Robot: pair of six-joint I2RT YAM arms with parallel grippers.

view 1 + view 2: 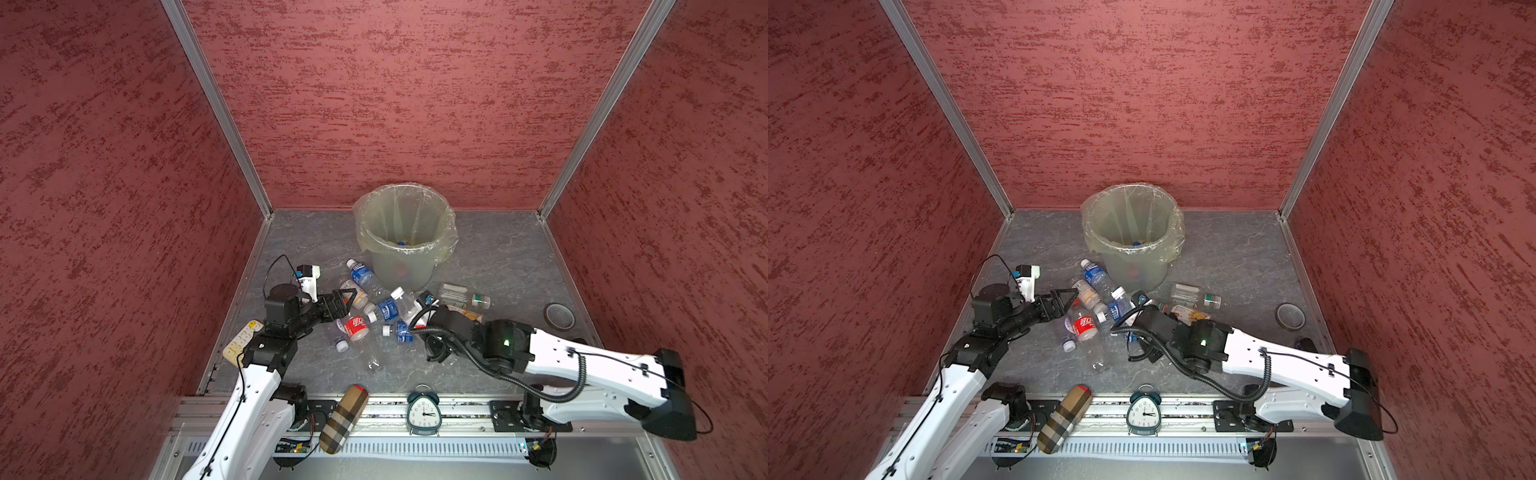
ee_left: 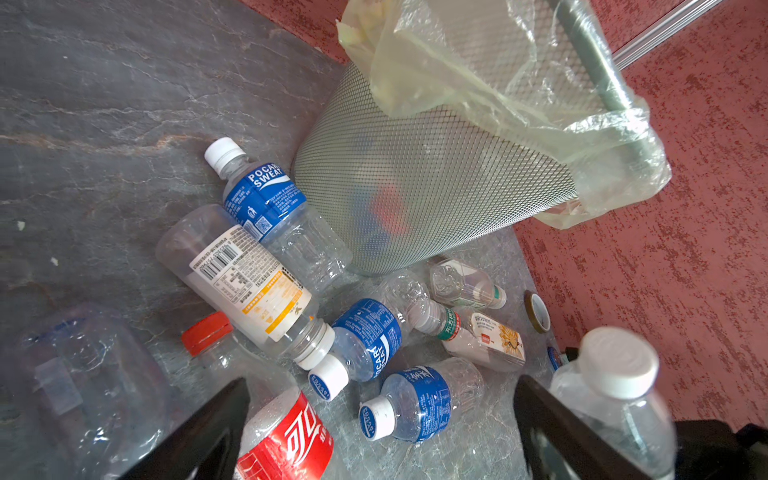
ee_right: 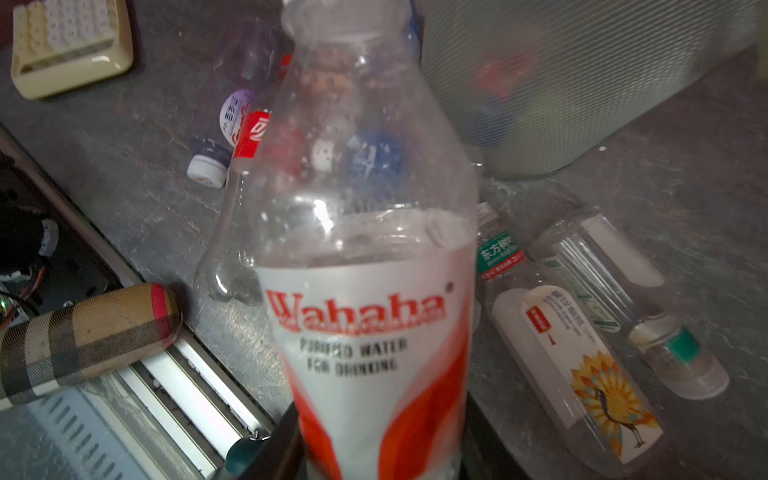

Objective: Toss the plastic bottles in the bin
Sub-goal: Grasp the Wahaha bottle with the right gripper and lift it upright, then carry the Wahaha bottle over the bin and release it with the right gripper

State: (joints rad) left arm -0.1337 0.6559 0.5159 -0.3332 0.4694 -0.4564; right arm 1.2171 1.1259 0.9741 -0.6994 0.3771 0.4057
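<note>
Right up against the right wrist camera is a clear water bottle (image 3: 365, 249) with a red-and-white label, pinched low on its body by the right gripper (image 1: 419, 319), cap pointing away from it. Over on the other side the left gripper (image 1: 343, 303) hangs with its jaws spread wide above a red-labelled bottle (image 2: 286, 440), gripping nothing. Other bottles (image 2: 266, 199) lie scattered between the arms, one just beside the foot of the bin (image 1: 399, 270). That mesh bin, lined with a yellowish bag, stands near the back wall (image 1: 415, 104) – a blue cap (image 1: 401, 244) shows deep inside. Grey stone-look table (image 1: 498, 257), red textured walls; a plaid case (image 1: 344, 417) and a clock (image 1: 423, 413) sit at the front edge.
</note>
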